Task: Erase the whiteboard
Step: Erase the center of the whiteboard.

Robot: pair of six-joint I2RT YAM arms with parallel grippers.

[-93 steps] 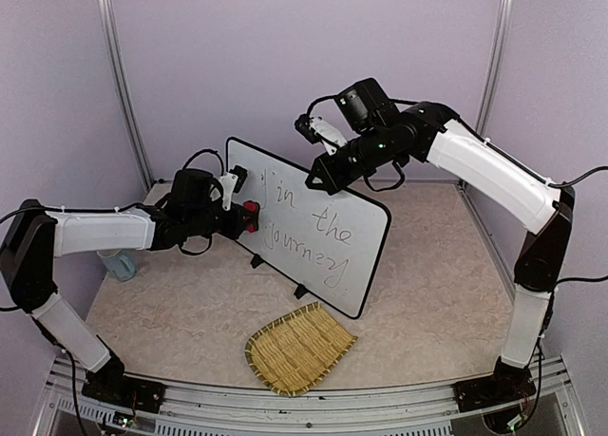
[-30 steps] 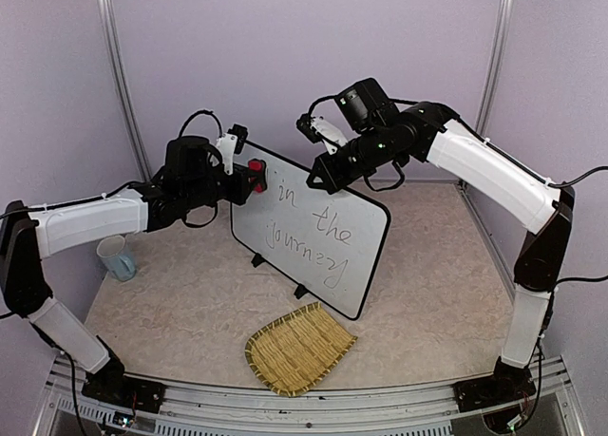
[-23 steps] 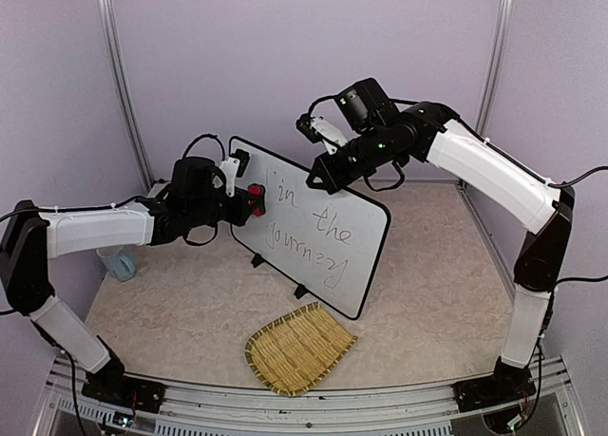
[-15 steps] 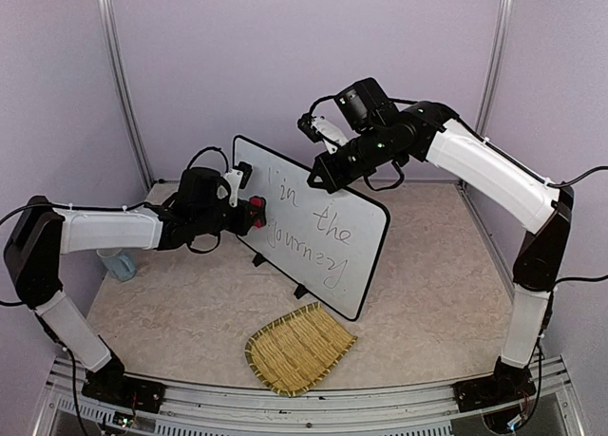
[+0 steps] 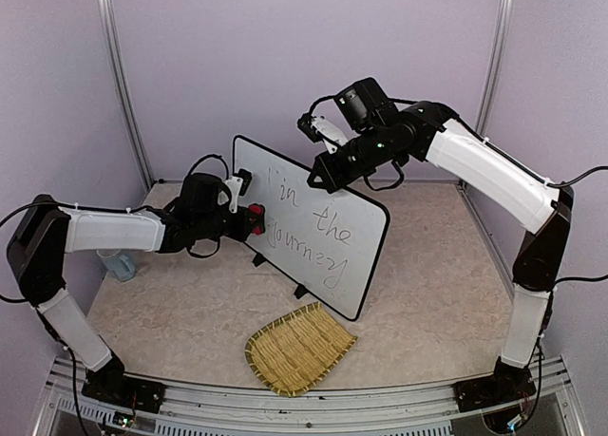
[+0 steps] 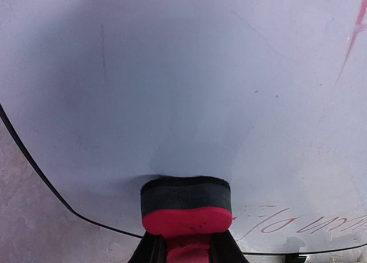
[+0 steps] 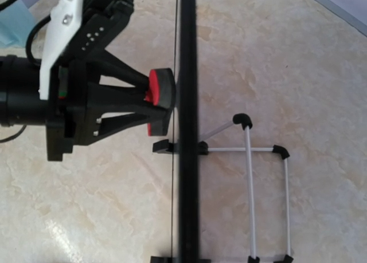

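Pressing the eraser [image 6: 185,208], pinched in our left gripper [image 5: 249,218], against the blank left end of the whiteboard [image 5: 366,251] standing mid-table, we are facing handwriting [image 5: 318,229] running rightward along its long axis, while our right gripper [image 5: 319,177] is clamping its top rim.

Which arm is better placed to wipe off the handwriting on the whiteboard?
Left. Its jaws hold the red-and-black foam eraser against the white rectangular whiteboard, beside the dark handwriting; the right jaws clamp the board's top rim.
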